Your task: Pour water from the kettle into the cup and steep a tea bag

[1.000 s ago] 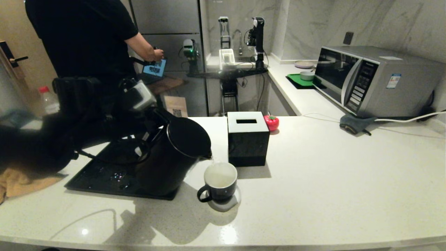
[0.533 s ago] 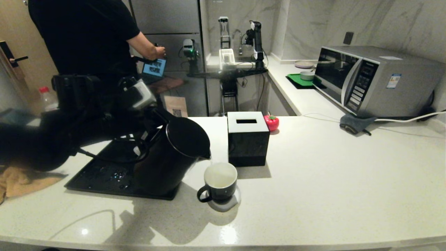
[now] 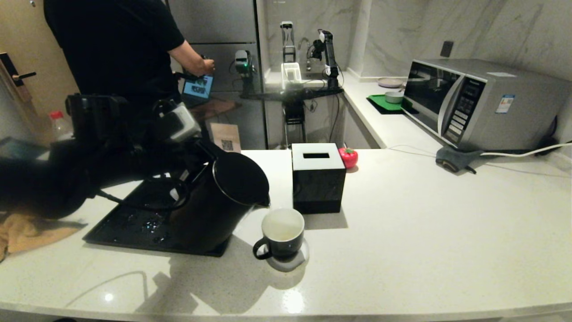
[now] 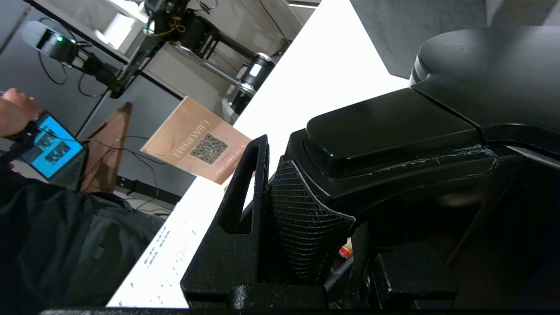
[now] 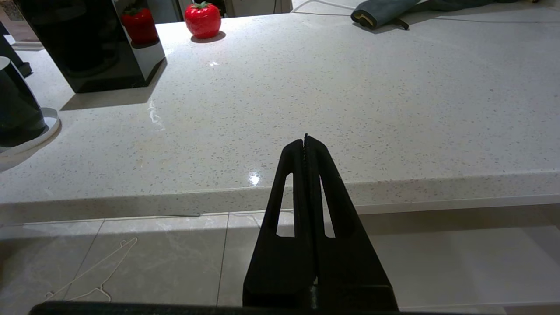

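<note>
Held tilted, the kettle (image 3: 221, 201), its handle clamped in the left claw (image 4: 306, 205), keeps its spout over the cup (image 3: 281, 235), suggesting pouring.

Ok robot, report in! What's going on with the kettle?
Left gripper shut on kettle handle, kettle tipped, spout over cup. Right gripper shut, parked above counter level. Tissue box behind cup, not blocking.

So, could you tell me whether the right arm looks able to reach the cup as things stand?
Probably yes: the right claw, shut, sits above counter level, with bare surface between it and the cup; only the kettle tilted over the cup crowds it.
</note>
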